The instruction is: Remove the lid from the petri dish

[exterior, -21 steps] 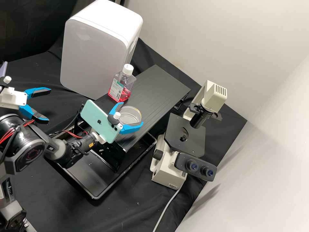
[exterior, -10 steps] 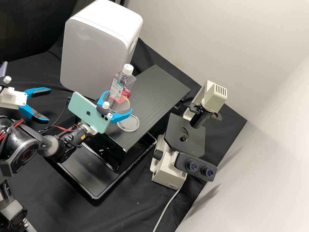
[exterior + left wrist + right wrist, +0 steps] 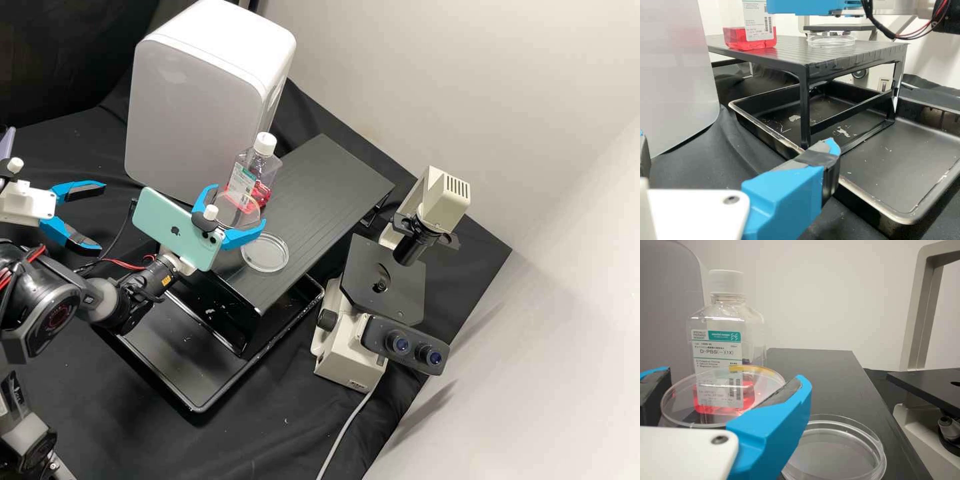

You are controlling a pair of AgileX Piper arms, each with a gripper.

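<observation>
Gripping clear round plastic lid [image 3: 722, 395] w/ right gripper [image 3: 229, 217], we are seeing it raised off; clear petri dish base [image 3: 265, 254] sitting uncovered on black ribbed platform [image 3: 320, 180], just beside. Left gripper [image 3: 100, 217] hanging w/ fingers apart, well away.

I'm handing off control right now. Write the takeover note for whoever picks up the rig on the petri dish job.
Right gripper: shut on the lid, holding it in the air above the raised black platform, in front of the bottle.
Left gripper: open, holding nothing, off to the side of the platform.
Dish base: uncovered on the platform, below and beside the lid.
Done: the lid is off the dish.
Left: probably set the lid down on the platform away from the base, then release.
</observation>
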